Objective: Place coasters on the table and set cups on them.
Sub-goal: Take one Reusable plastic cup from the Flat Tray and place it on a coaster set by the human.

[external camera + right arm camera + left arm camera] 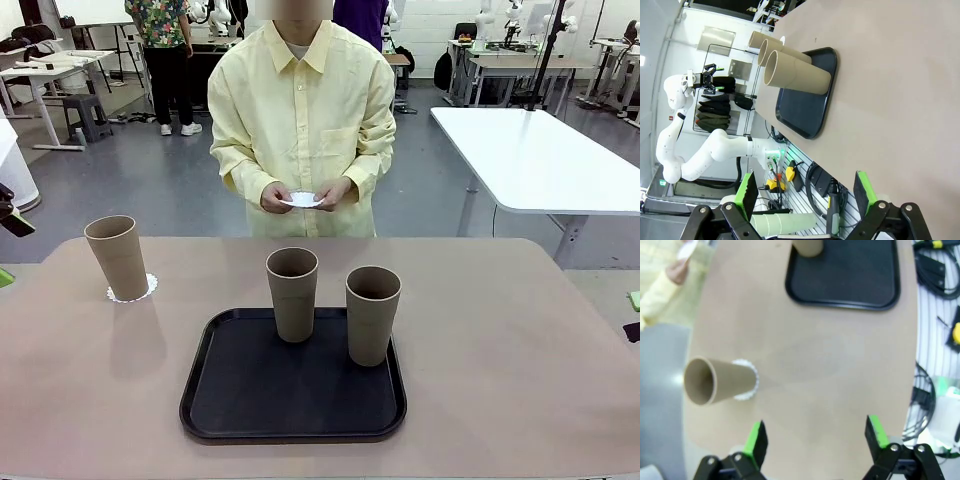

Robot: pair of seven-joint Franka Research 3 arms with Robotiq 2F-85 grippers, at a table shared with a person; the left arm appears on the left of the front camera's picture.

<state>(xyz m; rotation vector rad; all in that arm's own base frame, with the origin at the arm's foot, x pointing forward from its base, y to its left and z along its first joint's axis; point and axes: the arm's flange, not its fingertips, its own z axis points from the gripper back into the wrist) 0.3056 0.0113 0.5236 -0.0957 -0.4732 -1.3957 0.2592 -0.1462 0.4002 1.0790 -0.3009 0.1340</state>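
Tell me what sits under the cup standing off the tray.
A white scalloped coaster lies under that cup on the table. Only its edge shows around the base; its middle is covered.

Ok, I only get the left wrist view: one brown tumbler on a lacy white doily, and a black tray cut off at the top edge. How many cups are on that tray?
Observer: Two tall matte brown tumblers stand upright and apart on the black rectangular tray.
Operator: Doilies under them?
Observer: No, both bases sit directly on the tray.
Operator: What is the person holding?
Observer: A small white lacy paper doily, held in both hands at the beige table's far side.
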